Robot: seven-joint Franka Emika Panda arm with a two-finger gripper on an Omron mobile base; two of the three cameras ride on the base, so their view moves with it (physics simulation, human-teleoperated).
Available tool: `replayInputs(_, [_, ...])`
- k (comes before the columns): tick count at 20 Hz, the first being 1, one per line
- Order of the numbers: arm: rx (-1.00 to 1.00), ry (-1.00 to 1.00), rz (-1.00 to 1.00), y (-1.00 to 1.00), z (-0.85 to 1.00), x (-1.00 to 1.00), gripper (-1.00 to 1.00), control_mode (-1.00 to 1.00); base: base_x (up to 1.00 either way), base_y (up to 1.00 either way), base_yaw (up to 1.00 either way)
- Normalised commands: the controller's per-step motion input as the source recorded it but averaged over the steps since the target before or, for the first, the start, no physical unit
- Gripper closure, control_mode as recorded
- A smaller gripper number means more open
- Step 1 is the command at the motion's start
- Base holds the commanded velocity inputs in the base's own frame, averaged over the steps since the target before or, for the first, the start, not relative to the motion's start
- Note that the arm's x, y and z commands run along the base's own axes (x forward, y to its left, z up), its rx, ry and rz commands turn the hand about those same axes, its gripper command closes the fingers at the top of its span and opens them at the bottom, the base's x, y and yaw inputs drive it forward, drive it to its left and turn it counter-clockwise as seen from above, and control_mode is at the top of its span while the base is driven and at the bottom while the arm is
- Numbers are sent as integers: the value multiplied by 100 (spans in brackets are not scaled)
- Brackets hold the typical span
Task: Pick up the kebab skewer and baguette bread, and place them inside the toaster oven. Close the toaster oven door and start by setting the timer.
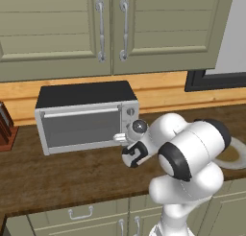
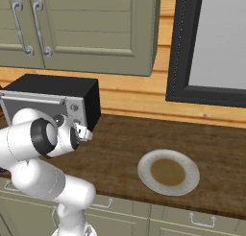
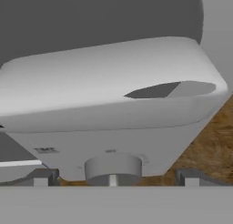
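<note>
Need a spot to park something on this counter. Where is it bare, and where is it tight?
Bare wood lies between the toaster oven and the plate, and behind the plate up to the wall. There is also a strip along the counter edge in front of the toaster oven door. It is crowded at the oven's right panel, where the open gripper sits against a knob, and by the knife block.

A home kitchen. Olive-green panelled wall cupboards point(image 1: 96, 29) with silver handles hang above a dark wood counter point(image 1: 72, 172) with a light wood backsplash. A toaster oven point(image 1: 86, 116) stands at the far left, and a plate point(image 2: 168, 172) lies to the right.
</note>
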Motion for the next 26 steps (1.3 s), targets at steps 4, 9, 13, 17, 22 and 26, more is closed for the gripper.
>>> replayInputs(4, [0,0,0,0,-1,0,-100,-100,0,0,0])
replayInputs(9, [0,0,0,0,0,0,100,-100,0,0,0])
replayInputs(13, [0,1,0,0,0,0,100,-100,0,0,0])
replayInputs(17, [0,0,0,0,0,0,100,-100,0,0,0])
replayInputs(22, [5,1,0,-9,0,0,100,-100,0,0,0])
replayInputs(26, [12,0,0,-27,-4,0,100,-100,0,0,0])
